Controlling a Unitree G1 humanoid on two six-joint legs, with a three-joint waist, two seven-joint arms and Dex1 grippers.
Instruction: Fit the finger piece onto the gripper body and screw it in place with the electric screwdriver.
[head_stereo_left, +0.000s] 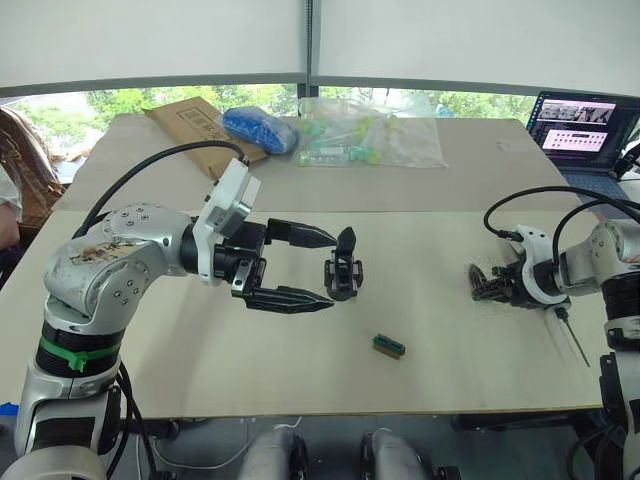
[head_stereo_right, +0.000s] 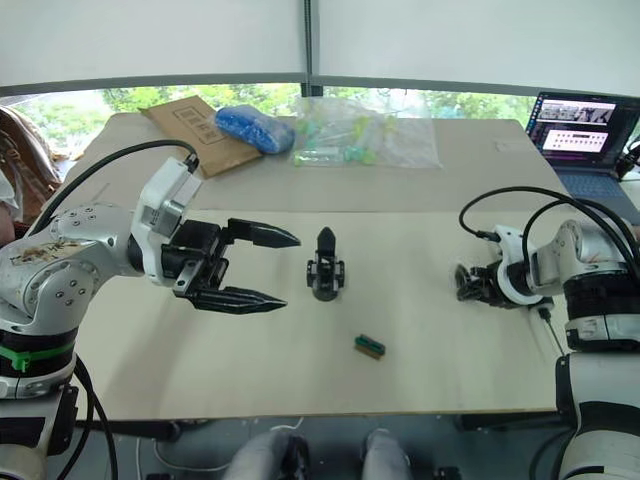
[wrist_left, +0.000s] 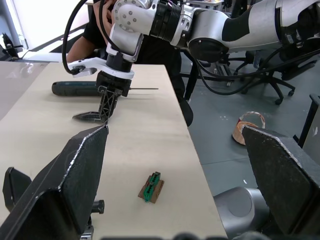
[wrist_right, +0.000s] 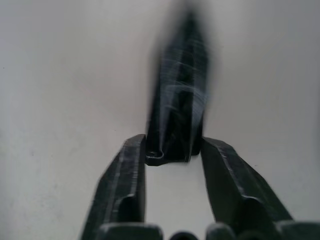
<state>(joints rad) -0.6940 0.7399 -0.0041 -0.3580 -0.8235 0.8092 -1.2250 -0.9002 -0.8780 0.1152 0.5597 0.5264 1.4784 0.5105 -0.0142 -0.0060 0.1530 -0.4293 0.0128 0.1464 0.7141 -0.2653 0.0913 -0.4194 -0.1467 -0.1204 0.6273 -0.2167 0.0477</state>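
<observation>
A small green-and-brown block (head_stereo_left: 389, 346) lies flat on the pale table (head_stereo_left: 300, 380). Along the far edge sit a cardboard sheet (head_stereo_left: 195, 130), a blue bundle (head_stereo_left: 260, 129) and clear plastic bags (head_stereo_left: 375, 135); an open laptop (head_stereo_left: 580, 130) glows at the far corner.

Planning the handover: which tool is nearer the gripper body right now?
Left. The left tool hovers open just beside the gripper body; the right tool is far across the table at the finger piece.
</observation>
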